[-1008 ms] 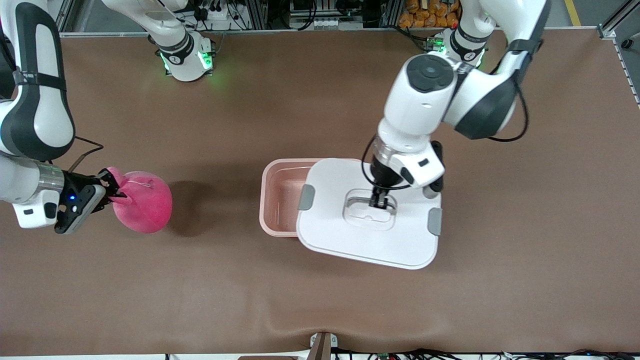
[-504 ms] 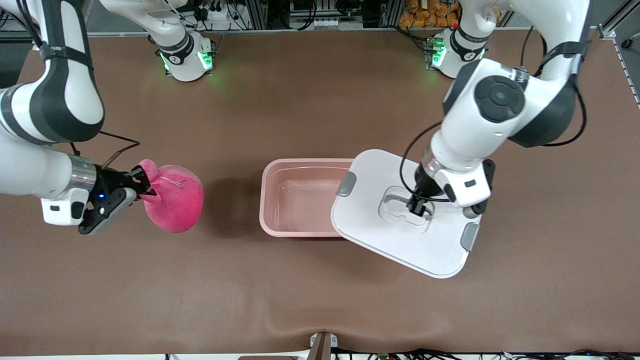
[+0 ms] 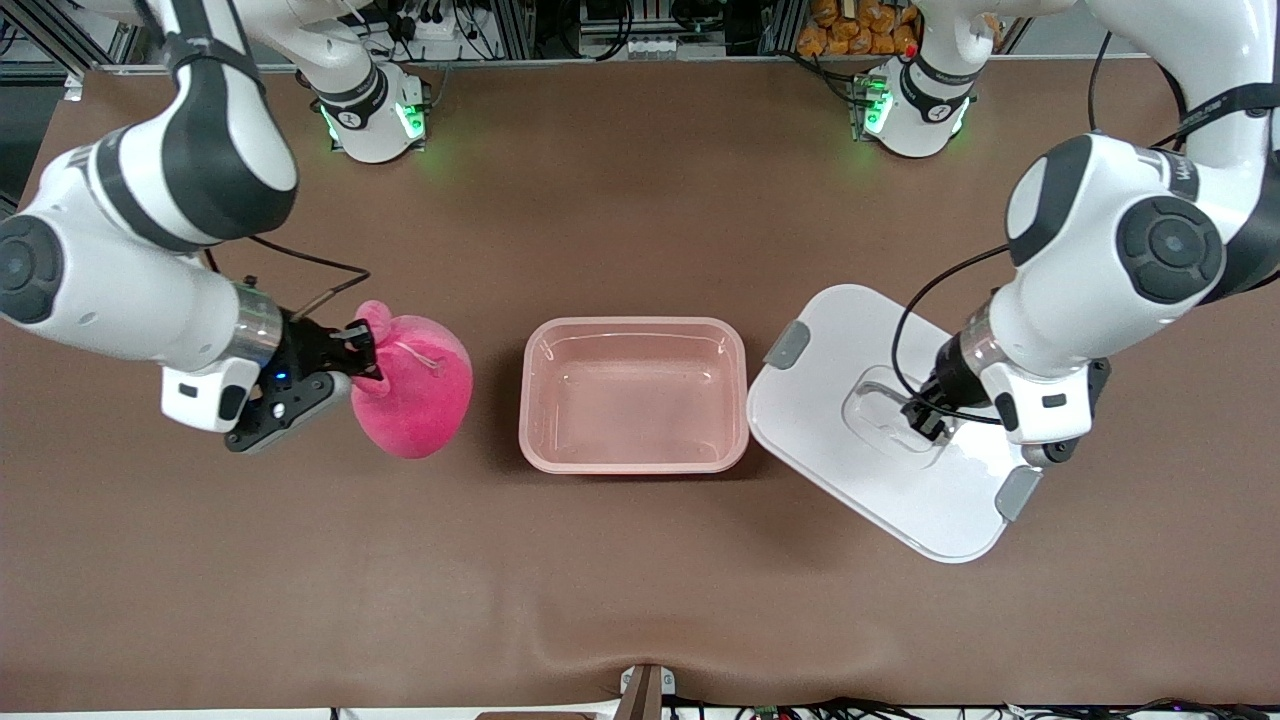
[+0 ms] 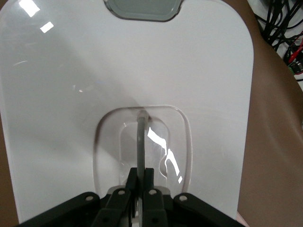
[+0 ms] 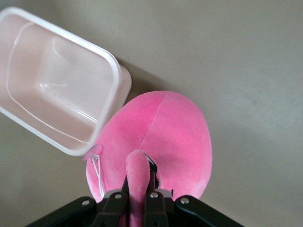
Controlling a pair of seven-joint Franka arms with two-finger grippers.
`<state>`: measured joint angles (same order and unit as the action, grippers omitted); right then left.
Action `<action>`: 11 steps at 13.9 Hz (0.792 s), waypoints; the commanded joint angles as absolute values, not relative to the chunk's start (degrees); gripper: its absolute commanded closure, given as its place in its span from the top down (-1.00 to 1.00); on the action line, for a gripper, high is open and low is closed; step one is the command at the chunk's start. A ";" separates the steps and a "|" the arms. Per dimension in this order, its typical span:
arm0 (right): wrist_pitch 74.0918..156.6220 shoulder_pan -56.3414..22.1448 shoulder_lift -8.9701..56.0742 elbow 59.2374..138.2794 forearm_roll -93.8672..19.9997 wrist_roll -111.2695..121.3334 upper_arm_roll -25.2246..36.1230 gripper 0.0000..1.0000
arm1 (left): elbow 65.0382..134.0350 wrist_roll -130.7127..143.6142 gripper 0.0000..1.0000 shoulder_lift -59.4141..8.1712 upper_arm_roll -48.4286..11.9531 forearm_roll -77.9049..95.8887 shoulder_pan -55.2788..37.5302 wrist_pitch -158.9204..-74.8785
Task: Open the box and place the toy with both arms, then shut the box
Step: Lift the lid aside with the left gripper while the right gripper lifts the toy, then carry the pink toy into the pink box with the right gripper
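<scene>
Pink tub (image 3: 634, 395): open, uncovered. White lid (image 3: 860, 470): aloft, left end effector (image 3: 922, 418) clamped on handle. Pink plush toy (image 3: 415, 400): nub pinched by right end effector (image 3: 362, 352), underside unseen.

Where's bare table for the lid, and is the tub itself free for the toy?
The tub is open and empty. Bare table lies under and around the lid, held by the left gripper toward the left arm's end. It is also bare beside the tub, where the right gripper carries the toy.
</scene>
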<state>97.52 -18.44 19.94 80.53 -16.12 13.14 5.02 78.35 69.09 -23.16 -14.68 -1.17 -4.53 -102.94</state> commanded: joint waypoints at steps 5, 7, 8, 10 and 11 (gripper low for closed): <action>97.90 -24.60 23.11 72.43 -24.17 -6.92 5.71 -1.00 | 80.33 56.09 -1.00 -22.15 -15.21 0.00 2.54 -99.14; 103.15 -27.67 25.21 70.32 -24.17 -10.79 5.71 -1.00 | 80.86 53.27 -1.00 -22.24 -15.21 0.26 4.12 -99.05; 104.66 -28.64 25.83 70.14 -24.17 -12.64 5.71 -1.00 | 81.29 52.22 -1.00 -22.15 -15.21 0.35 4.65 -99.05; 105.55 -29.35 26.63 70.14 -24.08 -13.10 5.71 -1.00 | 81.65 49.07 -1.00 -22.15 -15.21 0.26 6.23 -98.88; 105.73 -29.62 27.33 70.05 -24.08 -12.92 5.80 -1.00 | 81.82 44.87 -1.00 -22.32 -15.21 0.26 7.55 -98.70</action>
<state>106.13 -29.39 25.26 72.70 -22.98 -12.04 5.00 80.89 50.39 -23.18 -14.65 -0.90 5.11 -99.57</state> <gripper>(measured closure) 0.890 0.930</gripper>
